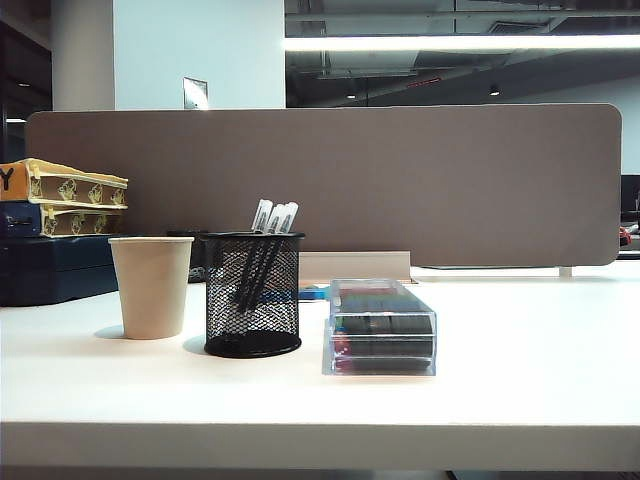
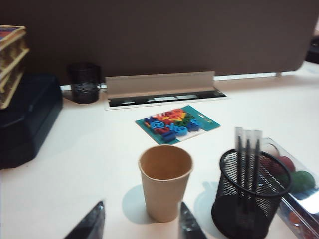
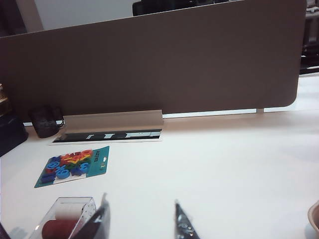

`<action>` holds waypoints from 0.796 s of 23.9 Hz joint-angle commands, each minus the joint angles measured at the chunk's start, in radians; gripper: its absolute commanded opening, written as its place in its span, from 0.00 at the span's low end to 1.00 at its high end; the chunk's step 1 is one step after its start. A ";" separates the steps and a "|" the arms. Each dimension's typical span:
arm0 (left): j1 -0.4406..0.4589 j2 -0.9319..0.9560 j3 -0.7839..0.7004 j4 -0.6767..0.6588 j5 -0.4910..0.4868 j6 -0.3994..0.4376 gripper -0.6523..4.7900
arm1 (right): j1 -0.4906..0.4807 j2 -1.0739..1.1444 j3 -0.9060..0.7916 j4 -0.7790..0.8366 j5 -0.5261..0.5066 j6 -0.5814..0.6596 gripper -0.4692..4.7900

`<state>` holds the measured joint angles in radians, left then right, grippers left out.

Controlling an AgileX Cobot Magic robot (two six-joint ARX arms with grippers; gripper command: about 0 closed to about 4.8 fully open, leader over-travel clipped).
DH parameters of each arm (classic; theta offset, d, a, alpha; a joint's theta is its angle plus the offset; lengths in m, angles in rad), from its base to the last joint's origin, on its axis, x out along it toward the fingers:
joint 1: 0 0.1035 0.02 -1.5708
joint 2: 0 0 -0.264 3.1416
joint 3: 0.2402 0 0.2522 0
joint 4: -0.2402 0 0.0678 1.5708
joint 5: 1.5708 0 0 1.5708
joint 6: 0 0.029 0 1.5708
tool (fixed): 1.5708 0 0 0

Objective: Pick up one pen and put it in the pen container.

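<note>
Tabletop [image 1: 520, 380] white, brown partition [image 1: 400, 180] behind; left fingers [image 2: 92, 223] and right fingers [image 3: 99, 221] spread

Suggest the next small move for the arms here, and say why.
Probably none beyond pulling back to rest. Three pens already stand in the pen container, and no loose pen shows on the table. The left gripper hangs open near the paper cup; the right gripper, empty, near the clear box.

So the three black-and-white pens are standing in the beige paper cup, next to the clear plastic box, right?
Not quite. The three black-and-white pens stand in the black wire-mesh cup, not the beige paper cup, which the left wrist view shows empty. The exterior view shows the mesh cup beside the clear plastic box.
</note>
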<state>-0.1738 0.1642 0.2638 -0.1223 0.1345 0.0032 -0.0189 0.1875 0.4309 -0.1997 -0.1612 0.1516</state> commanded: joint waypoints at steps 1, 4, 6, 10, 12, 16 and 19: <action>-0.001 -0.001 0.001 0.027 -0.012 0.002 0.46 | 0.002 0.000 -0.056 0.090 -0.023 0.001 0.40; -0.001 -0.001 0.000 0.011 -0.019 0.027 0.46 | 0.002 -0.001 -0.122 0.156 -0.025 -0.004 0.39; -0.001 -0.001 0.000 -0.005 -0.020 0.037 0.46 | 0.002 -0.001 -0.130 0.150 -0.025 -0.043 0.39; -0.001 -0.018 0.000 -0.064 -0.024 0.041 0.46 | 0.004 -0.042 -0.130 0.119 -0.024 -0.051 0.39; -0.001 -0.043 -0.008 -0.083 -0.024 0.033 0.46 | 0.003 -0.085 -0.130 0.069 -0.024 -0.061 0.39; -0.001 -0.134 -0.055 -0.108 -0.028 -0.009 0.46 | 0.003 -0.156 -0.138 -0.007 -0.024 -0.084 0.39; -0.002 -0.161 -0.080 -0.108 -0.031 -0.018 0.46 | 0.004 -0.190 -0.171 -0.005 -0.024 -0.071 0.39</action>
<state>-0.1738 -0.0010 0.1867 -0.2440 0.1070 -0.0071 -0.0147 0.0013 0.2676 -0.2066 -0.1841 0.0719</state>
